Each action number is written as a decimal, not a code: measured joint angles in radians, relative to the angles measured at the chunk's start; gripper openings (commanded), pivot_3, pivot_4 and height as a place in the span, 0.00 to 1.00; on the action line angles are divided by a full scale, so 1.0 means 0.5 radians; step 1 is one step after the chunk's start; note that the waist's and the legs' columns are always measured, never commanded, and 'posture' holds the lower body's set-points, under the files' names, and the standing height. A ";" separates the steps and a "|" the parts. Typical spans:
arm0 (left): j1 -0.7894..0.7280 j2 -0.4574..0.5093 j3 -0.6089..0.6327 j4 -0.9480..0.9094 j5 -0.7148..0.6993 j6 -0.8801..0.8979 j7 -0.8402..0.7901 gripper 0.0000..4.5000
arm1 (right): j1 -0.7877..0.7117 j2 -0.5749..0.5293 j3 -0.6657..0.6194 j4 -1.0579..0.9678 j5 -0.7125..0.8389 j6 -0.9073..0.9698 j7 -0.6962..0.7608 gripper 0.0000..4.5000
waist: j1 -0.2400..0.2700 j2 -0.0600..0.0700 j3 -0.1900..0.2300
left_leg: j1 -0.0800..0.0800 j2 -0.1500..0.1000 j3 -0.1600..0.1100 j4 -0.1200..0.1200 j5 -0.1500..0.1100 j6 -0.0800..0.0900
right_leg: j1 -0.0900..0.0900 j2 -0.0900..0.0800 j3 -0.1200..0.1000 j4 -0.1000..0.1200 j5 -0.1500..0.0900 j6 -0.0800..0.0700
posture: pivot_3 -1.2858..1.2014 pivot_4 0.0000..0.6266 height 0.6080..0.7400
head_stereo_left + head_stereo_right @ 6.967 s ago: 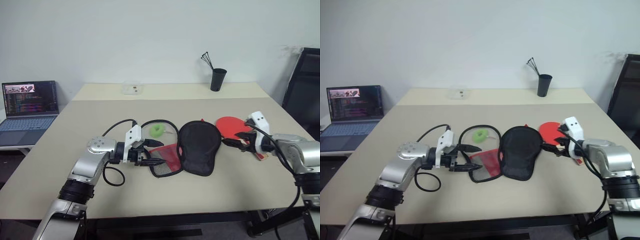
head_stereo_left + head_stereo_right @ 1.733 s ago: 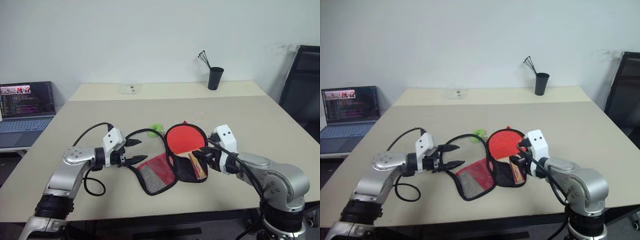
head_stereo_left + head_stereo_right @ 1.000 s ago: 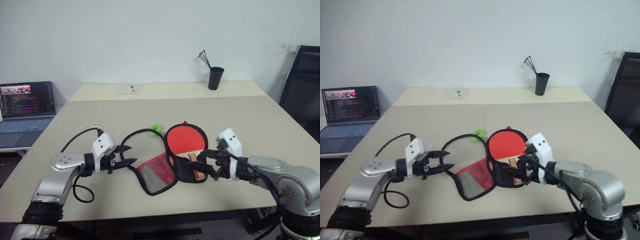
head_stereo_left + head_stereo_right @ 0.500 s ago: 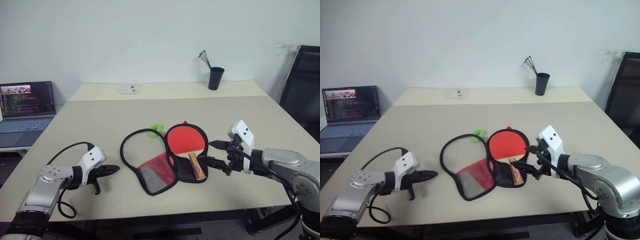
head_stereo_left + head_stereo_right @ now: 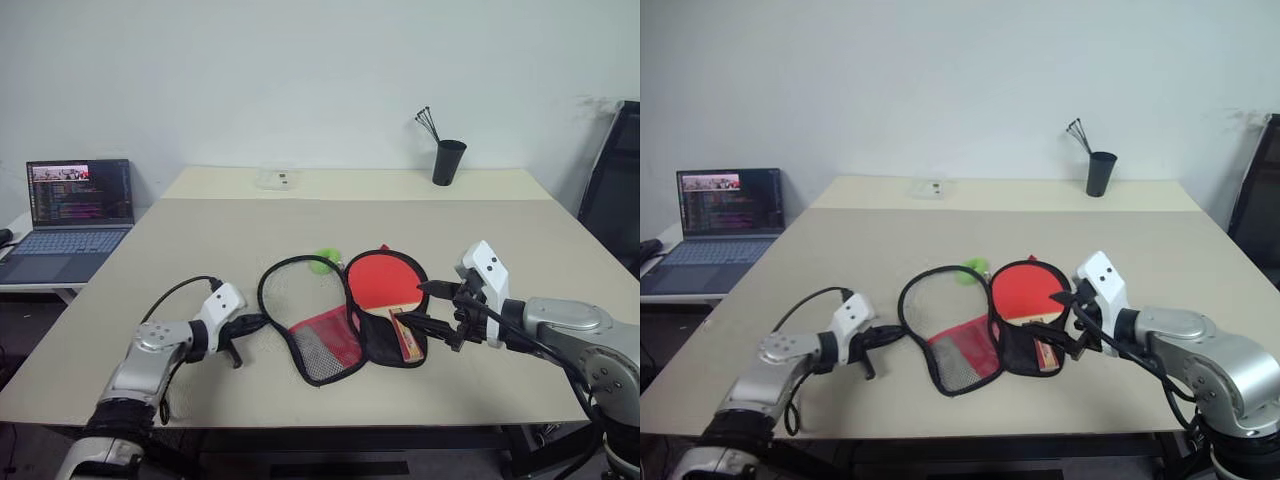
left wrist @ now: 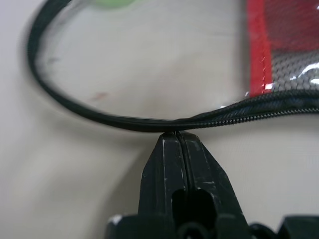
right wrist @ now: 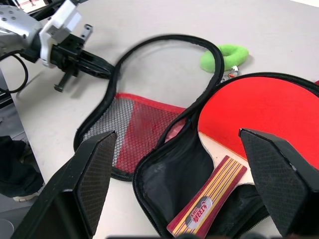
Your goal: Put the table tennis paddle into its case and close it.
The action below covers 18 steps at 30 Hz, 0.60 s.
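Your left pincer (image 6: pixel 175 137) is pressed together, its tips against the outer edge of the case's zip rim; from the wrist view I cannot tell whether any fabric is actually caught between them. Your right pincer (image 5: pixel 432 307) stands spread and empty, hovering just beside the paddle's handle.

Risks, as I judge them: if the left tips only butt the zip, a pull will slide off and the flap stays open. If they do grip, a hard tug may drag the whole case (image 5: pixel 330 330) across the counter (image 5: pixel 200 240) and tip the paddle (image 5: pixel 388 285) out, since the paddle only rests in the open black half, handle toward the right pincer. The red mesh half lies folded out flat between the two pincers. The green pull tag (image 5: pixel 325 262) lies at the far rim, away from both pincers, so closing calls for a reach there.
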 measured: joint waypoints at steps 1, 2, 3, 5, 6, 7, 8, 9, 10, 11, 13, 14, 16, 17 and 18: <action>-0.024 -0.021 -0.013 0.000 -0.001 0.005 -0.010 0.00 | 0.001 0.000 0.000 0.000 0.000 0.000 -0.001 0.95 | -0.003 -0.001 0.001 | -0.002 0.000 -0.001 0.000 0.000 0.000 | -0.001 0.000 -0.001 -0.001 0.000 0.000 | 0.52 0.24 1.00; -0.046 -0.031 -0.023 0.000 -0.003 0.006 -0.020 0.00 | 0.003 0.000 0.000 0.000 0.000 0.000 -0.002 0.95 | -0.004 -0.001 0.001 | -0.003 0.000 -0.002 0.000 0.000 0.000 | -0.001 0.001 -0.003 -0.002 0.000 0.000 | 0.52 0.24 1.00; -0.066 -0.034 -0.031 0.001 -0.004 0.007 -0.030 0.00 | 0.005 0.000 0.000 0.000 0.001 0.000 -0.003 0.95 | -0.004 -0.001 0.001 | -0.003 -0.001 -0.003 -0.001 0.000 0.000 | -0.001 0.001 -0.004 -0.002 0.000 0.000 | 0.52 0.24 1.00; -0.102 -0.041 -0.032 0.006 -0.006 0.007 -0.036 0.00 | 0.020 0.000 -0.001 0.000 0.001 0.000 -0.008 0.95 | -0.009 -0.001 0.001 | -0.002 0.000 -0.003 -0.001 0.000 0.000 | -0.001 0.002 -0.004 -0.002 0.000 0.000 | 0.52 0.24 1.00; -0.119 -0.047 -0.033 0.007 -0.006 0.007 -0.039 0.00 | 0.028 0.000 -0.001 0.000 0.002 0.000 -0.011 0.95 | -0.010 -0.001 0.001 | -0.002 0.000 -0.004 -0.001 0.000 0.000 | -0.001 0.003 -0.005 -0.002 0.000 0.000 | 0.52 0.24 1.00; -0.132 -0.053 -0.034 0.006 -0.008 0.007 -0.045 0.00 | 0.034 0.000 -0.002 0.000 0.003 0.000 -0.014 0.95 | -0.010 -0.001 0.001 | -0.002 -0.001 -0.004 -0.001 0.000 0.000 | -0.001 0.003 -0.006 -0.002 0.000 0.000 | 0.52 0.24 1.00; -0.142 -0.068 -0.034 0.001 -0.015 0.012 -0.059 0.00 | 0.036 0.000 -0.002 0.000 0.006 0.000 -0.015 0.95 | -0.010 -0.001 0.001 | -0.002 0.000 -0.005 -0.001 0.000 0.000 | -0.001 0.003 -0.008 -0.001 0.000 0.000 | 0.52 0.24 1.00; -0.147 -0.084 -0.038 -0.017 -0.020 0.032 -0.075 0.00 | 0.037 0.000 -0.004 0.000 0.016 0.000 -0.016 0.95 | -0.010 -0.001 0.001 | -0.002 0.000 -0.006 -0.001 0.000 0.000 | 0.000 0.003 -0.011 -0.001 0.000 0.000 | 0.52 0.24 1.00; -0.154 -0.099 -0.047 -0.043 -0.023 0.052 -0.082 0.00 | 0.038 -0.003 -0.007 0.000 0.023 0.000 -0.016 0.95 | -0.010 -0.002 0.001 | -0.003 -0.001 -0.007 -0.001 0.000 0.000 | 0.000 0.003 -0.014 -0.001 0.000 0.000 | 0.52 0.24 1.00; -0.177 -0.131 -0.065 -0.085 -0.032 0.086 -0.090 0.00 | 0.044 -0.019 -0.011 0.000 0.033 0.000 -0.013 0.95 | -0.008 -0.002 0.001 | -0.004 0.000 -0.008 0.000 0.000 0.000 | 0.000 0.003 -0.015 -0.001 0.000 0.000 | 0.52 0.24 1.00; -0.247 -0.193 -0.096 -0.161 -0.050 0.139 -0.102 0.00 | 0.046 -0.065 -0.020 0.004 0.050 0.000 0.003 0.95 | 0.003 -0.002 0.001 | -0.008 -0.001 -0.013 0.003 0.000 0.000 | 0.000 0.001 -0.017 -0.002 0.000 0.000 | 0.52 0.24 1.00; -0.296 -0.231 -0.114 -0.182 -0.053 0.161 -0.099 0.00 | 0.046 -0.088 -0.035 0.021 0.066 0.000 0.009 0.95 | 0.009 -0.002 0.001 | -0.010 -0.002 -0.015 0.005 0.000 0.000 | 0.001 0.001 -0.018 -0.003 0.000 0.000 | 0.52 0.24 1.00; -0.411 -0.334 -0.159 -0.205 -0.050 0.186 -0.074 0.00 | 0.047 -0.151 -0.091 0.070 0.075 -0.001 0.031 0.95 | 0.016 -0.002 0.001 | -0.010 -0.004 -0.015 0.007 0.000 0.000 | 0.004 0.000 -0.019 -0.004 0.000 0.000 | 0.52 0.24 1.00; -0.470 -0.394 -0.179 -0.199 -0.049 0.191 -0.062 0.00 | 0.047 -0.186 -0.118 0.101 0.073 -0.004 0.038 0.95 | 0.017 -0.003 0.002 | -0.010 -0.005 -0.015 0.009 0.000 0.000 | 0.004 0.000 -0.019 -0.004 0.000 0.000 | 0.52 0.24 1.00; -0.520 -0.446 -0.199 -0.192 -0.049 0.196 -0.050 0.00 | 0.048 -0.213 -0.141 0.123 0.072 -0.007 0.040 0.95 | 0.015 -0.003 0.002 | -0.010 -0.005 -0.014 0.010 0.000 0.000 | 0.005 0.000 -0.019 -0.005 0.000 0.000 | 0.52 0.24 1.00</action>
